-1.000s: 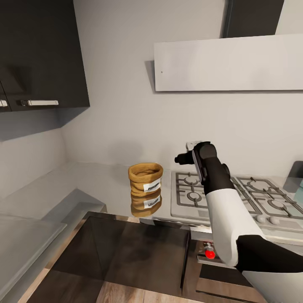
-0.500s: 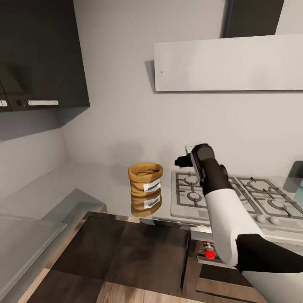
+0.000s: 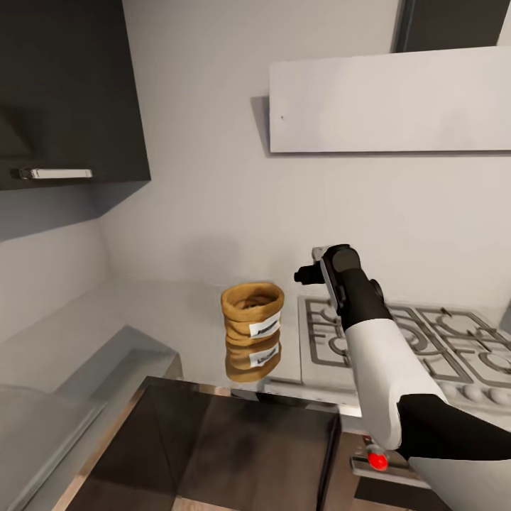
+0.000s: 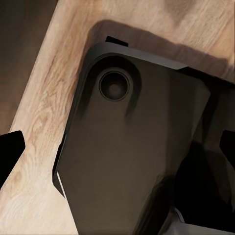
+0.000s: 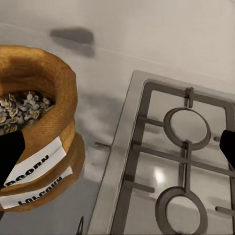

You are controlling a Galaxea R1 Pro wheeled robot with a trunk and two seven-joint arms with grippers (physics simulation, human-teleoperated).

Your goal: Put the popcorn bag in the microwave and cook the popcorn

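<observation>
I have the popcorn bag (image 3: 252, 313) standing upright on the countertop (image 3: 149, 319), just beside the steel gas hob (image 3: 419, 344), on the hob's side away from the arm's shoulder. Its mirror image shows in the glossy slab right under it. My right arm (image 3: 376, 355) reaches over the hob, and its gripper (image 3: 312, 266) hangs above the hob's near corner, close to the bag but apart from it.

From the right wrist view, the bag (image 5: 36, 127) has its rolled rim open, with the popcorn (image 5: 22, 110) as a small heap of pale kernels inside, and the white label faces the camera. The hob grates (image 5: 183, 156) lie next to the bag. The two dark fingertips (image 5: 10, 156) sit at opposite edges of that view, spread wide with nothing between them, so the right tool is released.

In the left wrist view I see a dark robot part (image 4: 132, 147) over a wooden floor (image 4: 44, 98); I cannot tell the left tool's state.
</observation>
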